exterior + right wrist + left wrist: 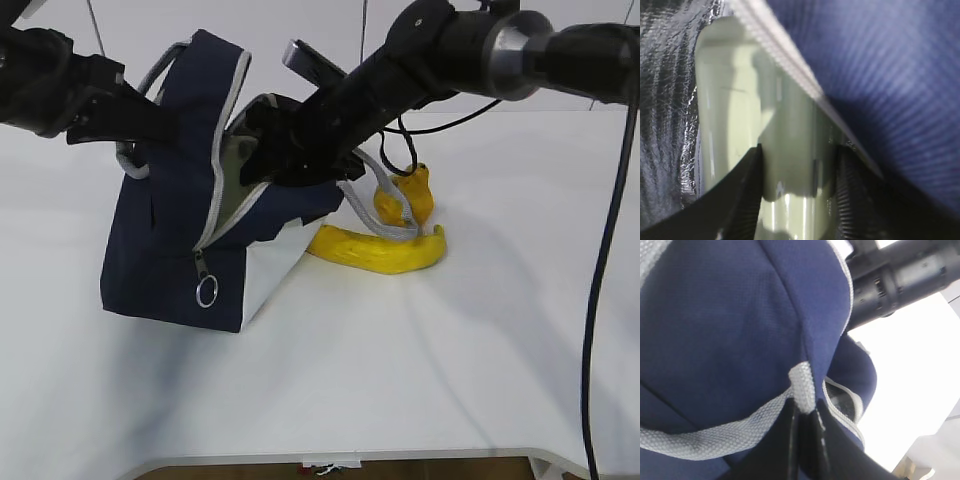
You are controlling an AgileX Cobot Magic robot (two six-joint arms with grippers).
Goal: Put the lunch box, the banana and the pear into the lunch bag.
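The right gripper point(262, 148), reaching down from the upper right, is clamping the lunch box point(735, 100) inside the lunch bag point(165, 240). The left gripper point(805, 440) is pinching its handle point(715, 435). Banana point(375, 250) and pear point(412, 195) are lying on the surface point(400, 370).

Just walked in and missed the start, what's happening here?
The left gripper pinches the lunch bag by its grey handle, holding it open. The right gripper holds the lunch box inside the bag's opening. The banana and pear lie on the table beside the bag.
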